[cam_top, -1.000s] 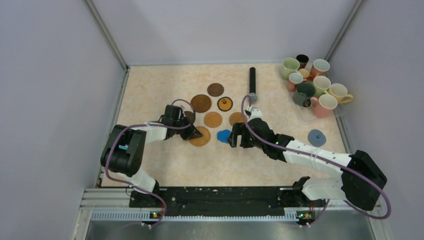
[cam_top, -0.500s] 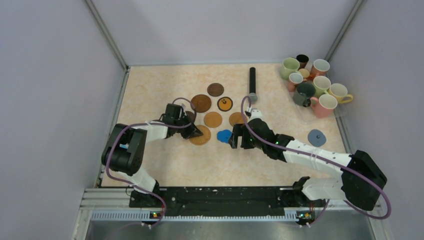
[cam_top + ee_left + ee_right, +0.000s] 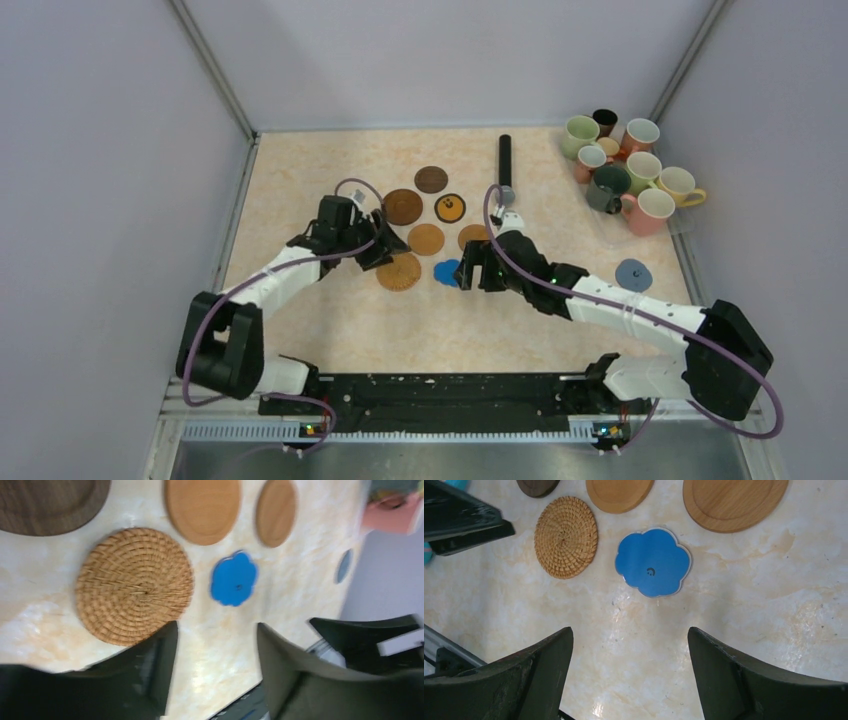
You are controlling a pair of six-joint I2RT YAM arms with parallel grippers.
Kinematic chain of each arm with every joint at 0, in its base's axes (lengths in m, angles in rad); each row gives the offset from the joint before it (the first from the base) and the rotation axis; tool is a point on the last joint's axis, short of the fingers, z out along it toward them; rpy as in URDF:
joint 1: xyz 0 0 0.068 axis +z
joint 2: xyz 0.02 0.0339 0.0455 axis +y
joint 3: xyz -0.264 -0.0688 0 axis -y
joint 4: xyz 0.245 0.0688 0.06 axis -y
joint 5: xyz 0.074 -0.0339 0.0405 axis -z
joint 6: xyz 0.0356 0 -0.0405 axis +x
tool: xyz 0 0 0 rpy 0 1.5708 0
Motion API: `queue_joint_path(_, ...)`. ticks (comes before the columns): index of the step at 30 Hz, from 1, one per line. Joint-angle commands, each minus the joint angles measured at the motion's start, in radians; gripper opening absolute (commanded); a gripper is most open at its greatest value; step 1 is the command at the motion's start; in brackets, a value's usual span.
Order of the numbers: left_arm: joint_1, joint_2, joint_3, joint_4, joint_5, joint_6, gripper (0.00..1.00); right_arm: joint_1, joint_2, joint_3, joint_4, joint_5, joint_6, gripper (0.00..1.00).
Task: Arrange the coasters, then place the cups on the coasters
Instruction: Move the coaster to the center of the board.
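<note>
A woven tan coaster (image 3: 399, 272) (image 3: 135, 585) lies flat on the table, and my left gripper (image 3: 380, 248) (image 3: 216, 630) hovers open just beside it with nothing between its fingers. The blue flower-shaped coaster (image 3: 447, 271) (image 3: 653, 562) lies right of the woven one. My right gripper (image 3: 467, 272) (image 3: 630, 632) stands open over bare table just short of it. More round coasters lie behind: dark brown (image 3: 403, 206), small dark (image 3: 431, 179), black-and-orange (image 3: 450, 207) and tan (image 3: 426, 239). An orange one (image 3: 473, 236) is partly hidden by the right arm. The cups (image 3: 620, 175) cluster at the back right.
A grey-blue coaster (image 3: 634, 273) lies alone near the right wall, below the cups. A long black cylinder (image 3: 505, 160) lies at the back middle. Grey walls close in the table on three sides. The two wrists are close together around the blue coaster.
My left gripper has opened and risen straight up off the woven coaster, which now lies fully in view. The right gripper has hardly moved.
</note>
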Motion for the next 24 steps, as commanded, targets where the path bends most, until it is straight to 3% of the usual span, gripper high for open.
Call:
queue_joint_path(1, -0.004, -0.147, 0.078, -0.081, -0.015, 0.036, 0.8, -0.001, 0.018, 0.114, -0.053, 0.106, 0.056, 0.84)
queue_joint_path(3, -0.004, -0.202, 0.116, -0.14, -0.036, 0.074, 0.94, -0.003, 0.039, 0.173, -0.14, 0.199, 0.095, 0.83)
queue_joint_path(6, -0.004, -0.275, 0.178, -0.235, -0.064, 0.154, 0.99, -0.019, 0.069, 0.255, -0.266, 0.347, 0.165, 0.76)
queue_joint_path(11, -0.004, -0.39, 0.236, -0.341, -0.159, 0.305, 0.99, -0.079, 0.092, 0.317, -0.396, 0.576, 0.314, 0.36)
queue_joint_path(14, -0.004, -0.453, 0.236, -0.381, -0.249, 0.39, 0.99, -0.173, 0.094, 0.33, -0.475, 0.634, 0.381, 0.02)
queue_joint_path(18, -0.008, -0.521, 0.213, -0.423, -0.362, 0.449, 0.99, -0.332, 0.065, 0.278, -0.527, 0.646, 0.446, 0.0)
queue_joint_path(24, -0.009, -0.594, 0.123, -0.353, -0.351, 0.444, 0.99, -0.579, -0.039, 0.114, -0.464, 0.62, 0.474, 0.0)
